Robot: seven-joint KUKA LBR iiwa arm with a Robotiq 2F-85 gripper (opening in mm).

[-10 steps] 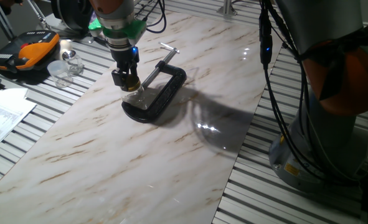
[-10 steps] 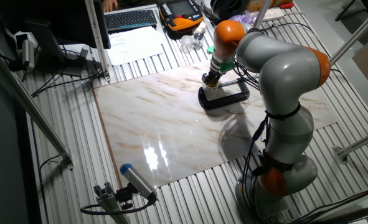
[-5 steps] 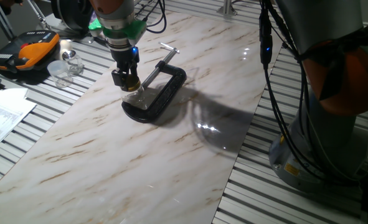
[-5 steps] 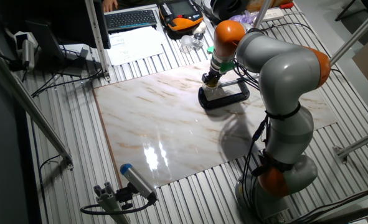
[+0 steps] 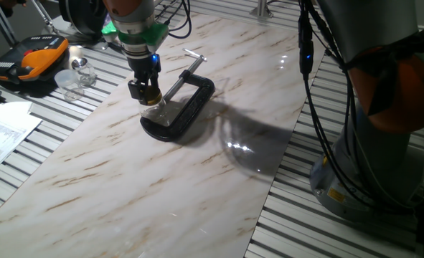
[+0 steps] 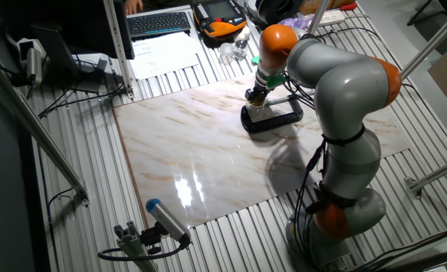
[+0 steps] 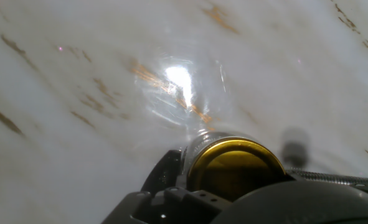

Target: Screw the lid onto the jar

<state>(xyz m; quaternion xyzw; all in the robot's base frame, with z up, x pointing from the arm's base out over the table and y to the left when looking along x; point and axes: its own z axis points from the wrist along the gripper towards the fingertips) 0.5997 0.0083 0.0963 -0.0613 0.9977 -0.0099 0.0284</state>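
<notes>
The gold lid fills the lower part of the hand view, with the clear glass of the jar showing beyond it. My gripper points straight down and is shut on the lid, which sits on top of the small jar. The jar stands inside the jaws of a black C-clamp on the marble board. From the other fixed view my gripper sits at the clamp's left end, and the jar shows below it. Whether the lid's threads are engaged cannot be told.
An orange-black case and clear plastic containers lie at the back left, and papers lie beside them. The arm's base and its cables stand to the right. A keyboard is at the far side.
</notes>
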